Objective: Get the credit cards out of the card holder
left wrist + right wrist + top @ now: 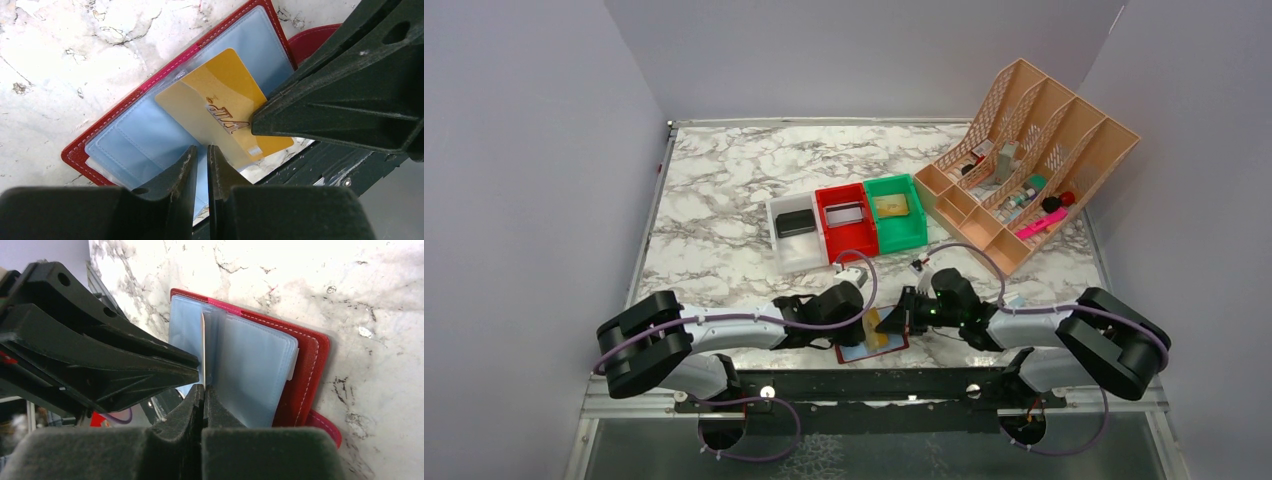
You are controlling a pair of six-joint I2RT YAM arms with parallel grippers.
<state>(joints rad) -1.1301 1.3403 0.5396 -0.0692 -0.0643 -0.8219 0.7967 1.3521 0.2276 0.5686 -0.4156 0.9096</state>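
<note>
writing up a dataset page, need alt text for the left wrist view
A gold card sticks partly out of an open red card holder with light-blue pockets on a marble table. The right gripper pinches the card's edge; the left gripper nips a pocket.

The white, grey-veined marble table [724, 180] is closed in by plain pale grey walls [524, 150] on its left, far and right sides, under soft, even light.

White bin [802, 256]; red bin [852, 241]; green bin [903, 233]; peach rack [1065, 131]; marble table [724, 190]
</note>
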